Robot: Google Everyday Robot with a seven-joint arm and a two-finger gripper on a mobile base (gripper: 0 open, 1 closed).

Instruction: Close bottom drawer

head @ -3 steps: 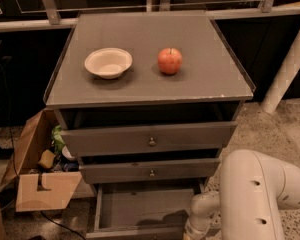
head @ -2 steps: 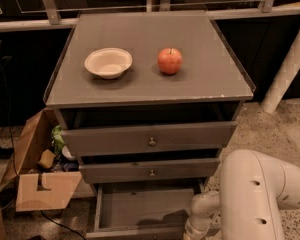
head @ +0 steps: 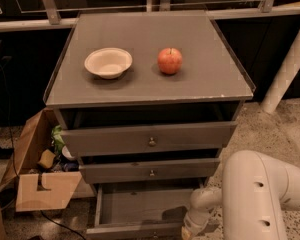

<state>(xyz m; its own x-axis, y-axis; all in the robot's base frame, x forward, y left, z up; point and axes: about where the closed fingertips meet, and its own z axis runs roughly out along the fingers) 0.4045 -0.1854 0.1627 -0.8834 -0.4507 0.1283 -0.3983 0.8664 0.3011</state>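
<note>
The arm and the bottom drawer have shifted slightly since a second ago: the arm (head: 260,199) is staying bent at the lower right and the bottom drawer (head: 140,206) is lying a little less far out than it was.

That drawer is standing pulled well out of the cabinet (head: 205,79), its bare wooden floor showing below the middle drawer (head: 150,170), and its low front is running along the bottom edge of the view. The top drawer (head: 150,139) and the middle one are each sitting slightly ajar above it.

The gripper (head: 190,230) is hanging low at the right end of the bottom drawer's front, just beside it or touching it; contact cannot be made out. Whether the gripper is open or closed cannot be told either, since its tip is running off the bottom edge.

The coming move is turning on one relation. The drawer is sliding along a line that runs straight back into the cabinet, away from the viewer, while its front is stretching left to right. The gripper is sitting on the outer side of that front but right of centre, so a push probably needs to go squarely back, and likely nearer the middle, or the drawer may be skewing in its runners.

A bowl (head: 108,62) and an apple (head: 169,60) are resting well apart on the cabinet top, clear of all this.
</note>
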